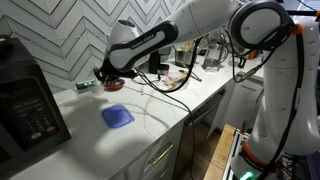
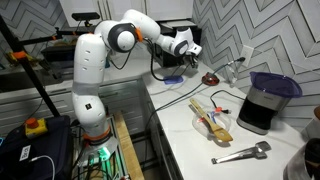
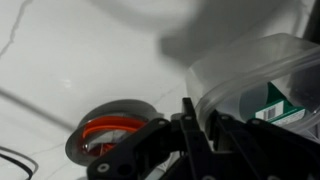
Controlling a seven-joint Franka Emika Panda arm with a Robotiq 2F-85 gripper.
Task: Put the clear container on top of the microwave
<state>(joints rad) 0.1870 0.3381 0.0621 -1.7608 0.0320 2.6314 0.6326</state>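
Note:
The clear container (image 3: 262, 78) is a transparent tub with a green label inside, at the right of the wrist view. My gripper (image 3: 196, 112) has its two fingers closed on the tub's near wall, one finger inside and one outside. In an exterior view the gripper (image 1: 101, 77) is low over the white counter by the back wall, with the tub's green bit (image 1: 85, 87) beside it. I cannot tell whether the tub touches the counter. The black microwave (image 1: 28, 108) stands at the left, a short way from the gripper. In an exterior view the gripper (image 2: 190, 48) is at the far end of the counter.
A small red dish (image 3: 110, 135) lies next to the gripper, also in an exterior view (image 1: 113, 86). A flat blue lid (image 1: 117, 116) lies mid-counter. Bottles and clutter (image 1: 185, 62) stand further along. A black appliance with a purple bowl (image 2: 266, 100), wooden utensils (image 2: 212, 116) and tongs (image 2: 240, 153) lie nearer.

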